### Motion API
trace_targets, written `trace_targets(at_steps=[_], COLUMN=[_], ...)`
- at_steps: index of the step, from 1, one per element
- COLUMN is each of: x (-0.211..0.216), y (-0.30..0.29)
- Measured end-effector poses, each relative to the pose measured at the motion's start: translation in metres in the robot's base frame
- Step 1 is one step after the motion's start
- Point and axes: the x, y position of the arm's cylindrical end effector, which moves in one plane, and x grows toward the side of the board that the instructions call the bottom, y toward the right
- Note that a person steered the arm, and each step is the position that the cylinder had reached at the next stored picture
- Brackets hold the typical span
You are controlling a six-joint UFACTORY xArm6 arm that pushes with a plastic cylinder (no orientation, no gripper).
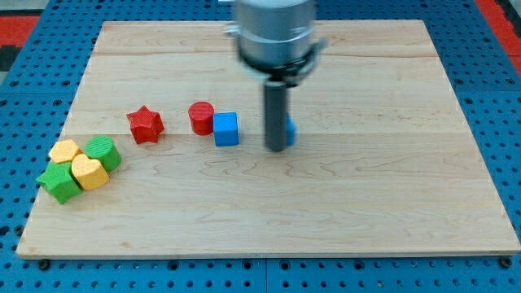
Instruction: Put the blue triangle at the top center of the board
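Nearest the view's bottom lies a bare stretch of the wooden board, which rests on a blue perforated tabletop. At the board's left edge sits a tight cluster of four blocks, all touching or nearly so: a green block of unclear shape lowest and farthest left, a yellow heart just to its right, a yellow block above them, and a green block with a ribbed top at the cluster's upper right.

Farther up, roughly level with one another, stands a loose row. From the view's left: a red star, set apart from the cluster; a red cylinder, clear of the star; and a blue cube, touching or just beside the cylinder on its right. To the right of the cube, across a small gap, my tip rests on the board at the end of the dark rod. Directly behind the rod, only a blue sliver shows at its right edge; this appears to be the blue triangle, mostly hidden, so its shape cannot be confirmed. It sits near the board's middle, slightly above centre, well short of the top edge.

Farthest back, the arm's blurred grey housing covers the top centre of the board. The arm carries no pincer, so no open or closed state applies.
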Motion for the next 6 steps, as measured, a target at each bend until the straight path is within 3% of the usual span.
trace_targets(at_steps=[1,2,3,4,6], x=[-0.043,-0.054,0.006,-0.009,-0.117], y=[0.05,0.053,0.087,0.021,0.0])
